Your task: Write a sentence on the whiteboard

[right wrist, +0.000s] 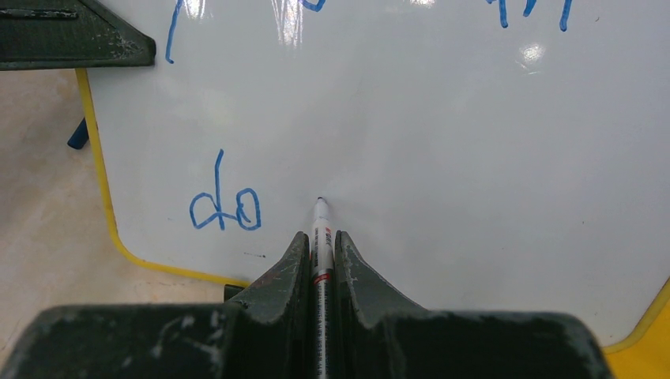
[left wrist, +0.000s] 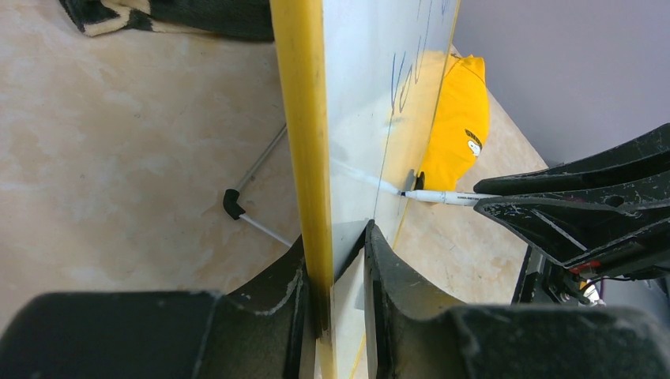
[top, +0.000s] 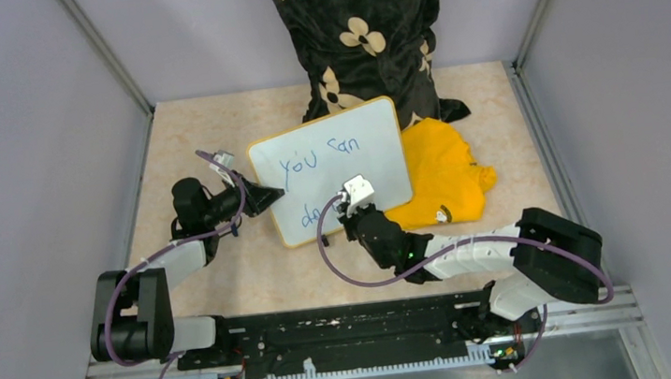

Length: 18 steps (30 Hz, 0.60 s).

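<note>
Right pincer [right wrist: 320, 238] gripping marker [right wrist: 321, 215], tip on whiteboard [right wrist: 442, 158]

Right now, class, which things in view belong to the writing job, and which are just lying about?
Job: whiteboard, unfinished blue sentence, marker, left gripper clamping the board's edge, right gripper holding the marker.
Lying about: yellow cloth, black flowered fabric.

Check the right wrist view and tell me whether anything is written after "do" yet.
No: right of "do" the whiteboard is bare, with only the marker tip touching it there.
</note>
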### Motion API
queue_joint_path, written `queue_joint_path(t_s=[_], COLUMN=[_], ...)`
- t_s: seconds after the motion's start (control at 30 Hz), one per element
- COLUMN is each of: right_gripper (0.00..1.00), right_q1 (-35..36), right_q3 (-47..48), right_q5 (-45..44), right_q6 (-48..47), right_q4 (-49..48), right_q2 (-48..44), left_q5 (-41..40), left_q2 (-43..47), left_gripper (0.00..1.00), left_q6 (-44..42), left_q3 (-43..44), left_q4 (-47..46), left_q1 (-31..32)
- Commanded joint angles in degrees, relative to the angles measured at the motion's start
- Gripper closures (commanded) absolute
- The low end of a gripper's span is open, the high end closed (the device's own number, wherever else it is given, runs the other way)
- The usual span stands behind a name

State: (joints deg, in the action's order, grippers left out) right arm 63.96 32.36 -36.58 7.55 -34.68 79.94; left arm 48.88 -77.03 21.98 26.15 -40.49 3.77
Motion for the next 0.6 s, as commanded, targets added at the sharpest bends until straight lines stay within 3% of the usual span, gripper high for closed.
queue_joint_path(t_s=[0.0,0.3,0.57], right_gripper=[1.0,1.0,1.0], right_q1=[-0.95,-0.34,-0.24], right_q3=[1.58,0.73,1.24], right_q5=[-0.24,4.44,7.04], right_q6=[0.28,1.04,2.6], right_q4=[-1.87,-0.43,1.83], right_q2=[-2.25,-8.05,-5.14], left_q5=[-5.3,-5.29,-5.37], left_q2=[-0.84,-0.84,-0.97], left_gripper=[1.0,1.0,1.0], left_q6=[-4.97,-4.98,-5.01], left_q3=[0.13,0.09,0.04], left_q4=[2.78,2.7,2.74], left_q1=[0.1,0.1,0.1])
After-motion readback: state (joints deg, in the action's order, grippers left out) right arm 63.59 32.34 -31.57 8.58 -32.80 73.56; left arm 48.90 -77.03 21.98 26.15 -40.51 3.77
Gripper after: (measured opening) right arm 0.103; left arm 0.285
